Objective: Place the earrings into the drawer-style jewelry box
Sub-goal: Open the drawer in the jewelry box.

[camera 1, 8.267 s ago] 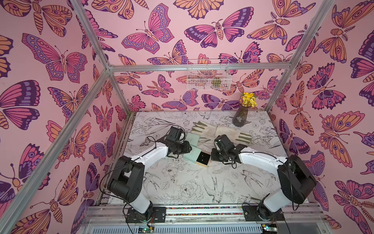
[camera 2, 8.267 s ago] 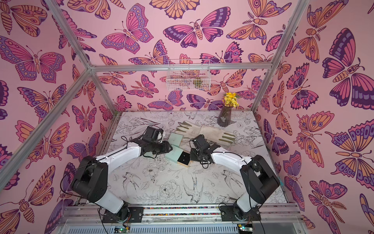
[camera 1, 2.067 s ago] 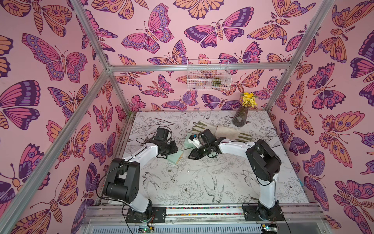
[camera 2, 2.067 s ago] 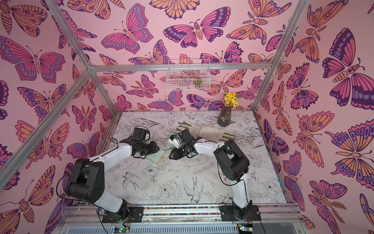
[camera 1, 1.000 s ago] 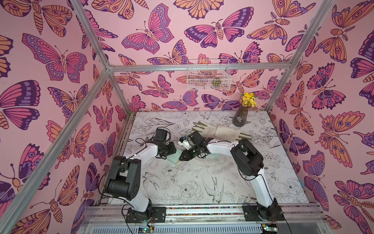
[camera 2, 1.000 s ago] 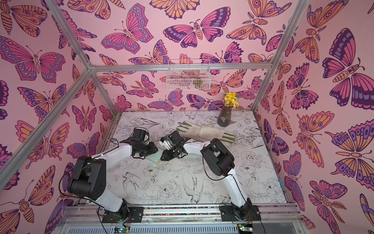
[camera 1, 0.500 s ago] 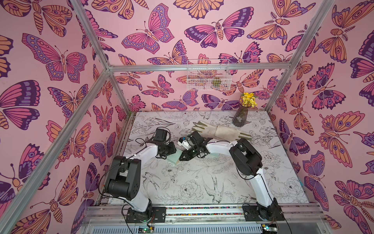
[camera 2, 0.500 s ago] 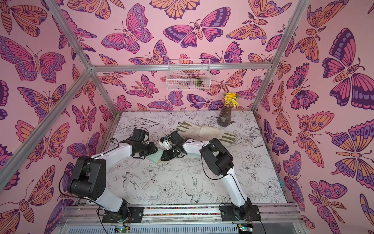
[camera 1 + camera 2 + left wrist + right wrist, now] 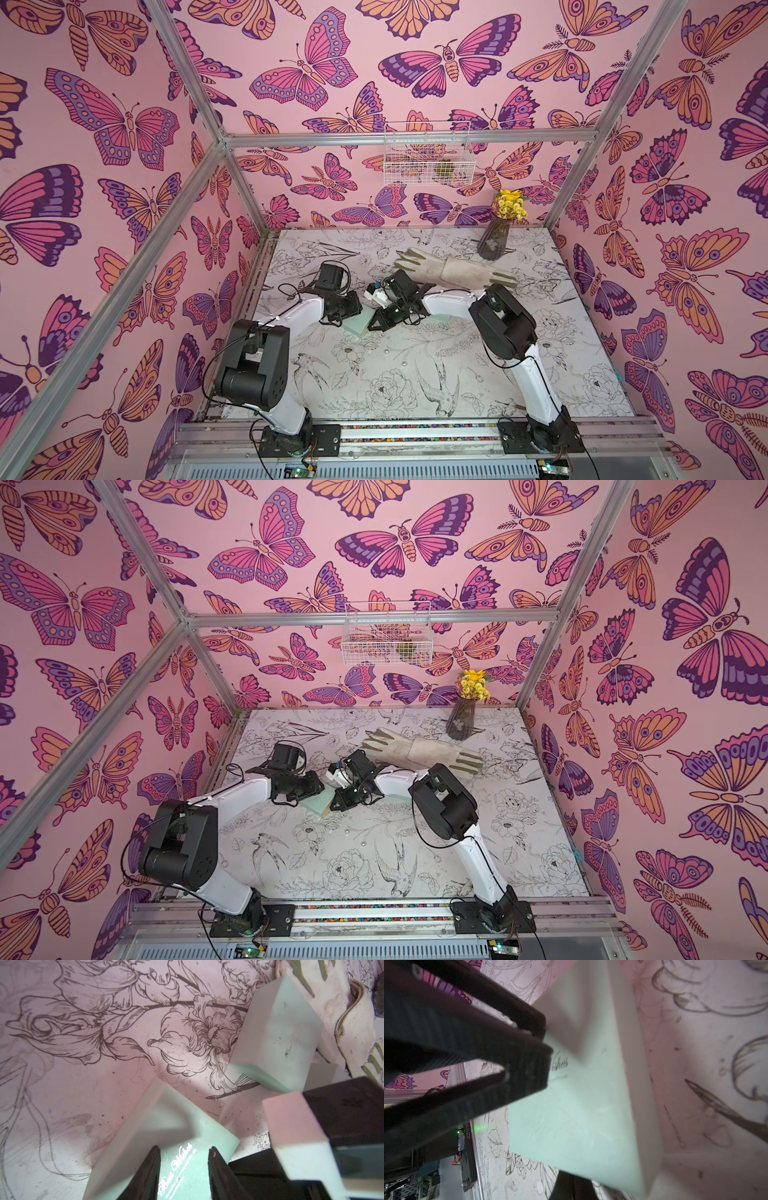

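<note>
Jewelry box (image 9: 182, 1124) – mint green, "Best Wishes" in script on its lid – lies on the table (image 9: 395, 374) between both grippers.
Left gripper (image 9: 184, 1150) rests over the lettering, jaws slightly apart, gripping nothing visible; right gripper (image 9: 545, 1044) is pinched closed at the box's right edge – whether it holds anything is unclear.

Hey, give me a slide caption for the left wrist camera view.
Open left claw poised over the Best Wishes lettering on the mint jewelry box, which sits on a flower-printed table.
</note>
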`<state>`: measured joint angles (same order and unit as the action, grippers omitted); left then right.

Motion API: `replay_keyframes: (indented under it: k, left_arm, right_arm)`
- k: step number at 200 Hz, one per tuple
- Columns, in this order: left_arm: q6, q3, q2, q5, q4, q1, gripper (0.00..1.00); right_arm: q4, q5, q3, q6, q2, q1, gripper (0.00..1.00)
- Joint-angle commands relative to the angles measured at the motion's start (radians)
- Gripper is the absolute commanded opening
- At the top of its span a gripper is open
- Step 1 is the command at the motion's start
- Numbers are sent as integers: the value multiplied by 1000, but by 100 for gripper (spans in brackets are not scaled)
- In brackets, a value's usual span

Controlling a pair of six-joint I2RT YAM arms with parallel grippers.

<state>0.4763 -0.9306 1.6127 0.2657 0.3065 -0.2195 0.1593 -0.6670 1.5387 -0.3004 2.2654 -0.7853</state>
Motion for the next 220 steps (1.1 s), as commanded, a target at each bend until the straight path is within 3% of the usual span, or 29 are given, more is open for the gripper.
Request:
replay_keyframes:
  k: [1,220]
  left_arm:
    - [-1,33,36,5,25,3,41]
    - [6,18,91,-60,60,11,41]
  right_arm:
    - [-48,-20,-9,-19,-22,-7,0]
    - [-33,107,-315,60,-193,59,0]
